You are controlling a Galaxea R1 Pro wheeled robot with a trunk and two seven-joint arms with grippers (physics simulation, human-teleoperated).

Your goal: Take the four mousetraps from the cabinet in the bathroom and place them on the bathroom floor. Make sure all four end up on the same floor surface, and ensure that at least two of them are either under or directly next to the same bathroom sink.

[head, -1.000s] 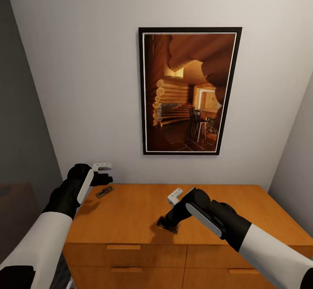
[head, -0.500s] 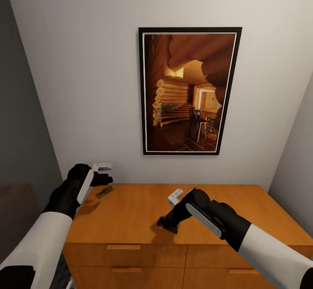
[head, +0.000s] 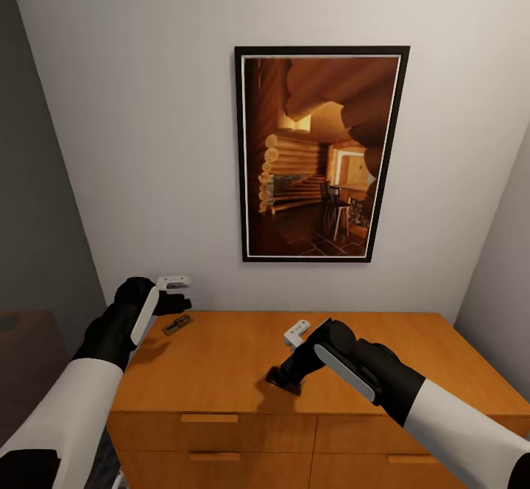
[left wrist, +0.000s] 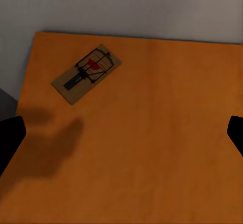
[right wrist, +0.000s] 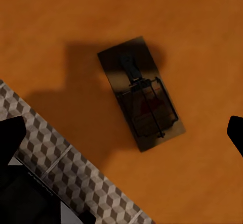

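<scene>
Nothing has shifted since earlier: both end effectors, right [head: 283, 380] and left [head: 179, 301], hover open and empty above flat tan wooden mousetraps [right wrist: 140, 100] [left wrist: 86, 73] on the orange-brown wooden cabinet [head: 221, 360]. Pickup seems next, needing a straight descent before closing.

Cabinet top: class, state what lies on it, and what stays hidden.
On the cabinet top lie two mousetraps: one near the back left corner, one near the front edge beneath the right tool. The closed drawers hide whatever is inside.
</scene>
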